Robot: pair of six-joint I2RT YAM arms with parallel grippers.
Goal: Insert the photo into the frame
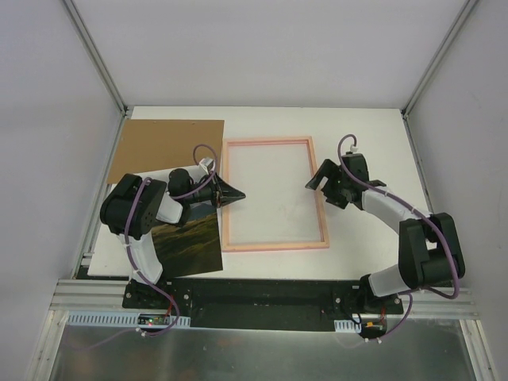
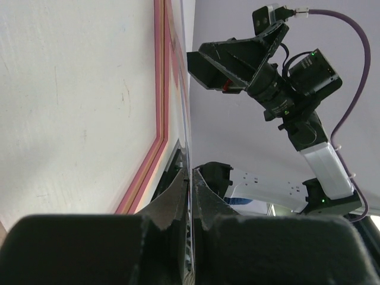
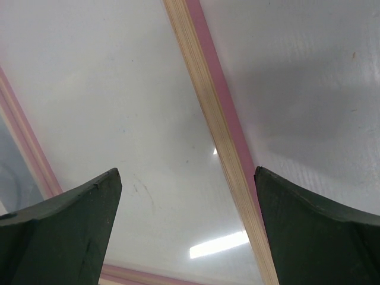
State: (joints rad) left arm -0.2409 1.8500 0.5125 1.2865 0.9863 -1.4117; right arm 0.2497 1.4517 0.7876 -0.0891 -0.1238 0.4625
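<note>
L gripper (image 1: pixel 236 194) pinched shut, above frame's L rail. Photo lies just L of frame (image 1: pixel 274 245), long axes parallel, near-to-far. L arm nearer. R gripper (image 1: pixel 319 176) wide, empty, over frame's R rail.

Top ext cam: high, behind arm bases (image 1: pixel 151 295), tilted down, whole table (image 1: pixel 357 127) in shot. L wrist cam: low, rolled sideways, grazing along frame (image 2: pixel 159 119) toward R arm (image 2: pixel 314 160). R wrist cam: v. close, looking down on one frame rail. All 3 share frame.
</note>
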